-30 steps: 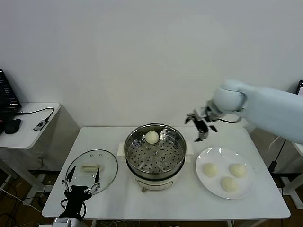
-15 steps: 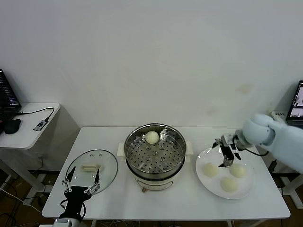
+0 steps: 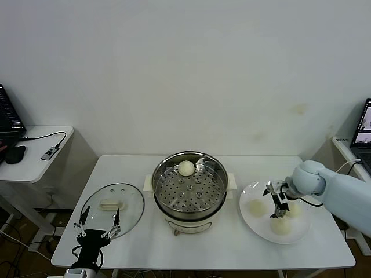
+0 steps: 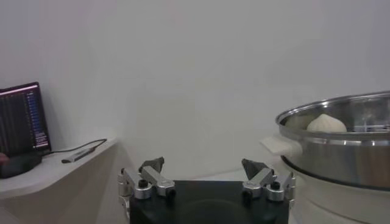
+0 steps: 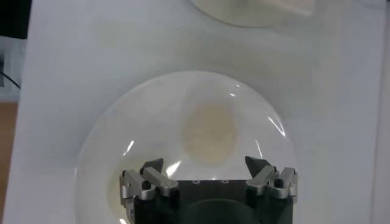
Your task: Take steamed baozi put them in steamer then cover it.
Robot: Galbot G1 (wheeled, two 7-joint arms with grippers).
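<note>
Right gripper (image 3: pixel 279 201), jaws spread and empty, hangs over the plate (image 3: pixel 253 222). Nearest baozi (image 5: pixel 208 133) lies below, ahead of its fingertips. Left gripper (image 3: pixel 98 223) parked open, far off.

1. A clear glass lid (image 3: pixel 113 205) with a cream handle lies flat near the white table's (image 3: pixel 203 243) front left corner.
2. A white plate (image 3: pixel 259 223) sits toward the table's right edge.
3. A side desk (image 3: pixel 35 162) holds a cable (image 3: pixel 43 136).

Open left claw (image 4: pixel 205 173) beside steamer (image 4: pixel 341 143) holding baozi (image 4: pixel 326 123)
</note>
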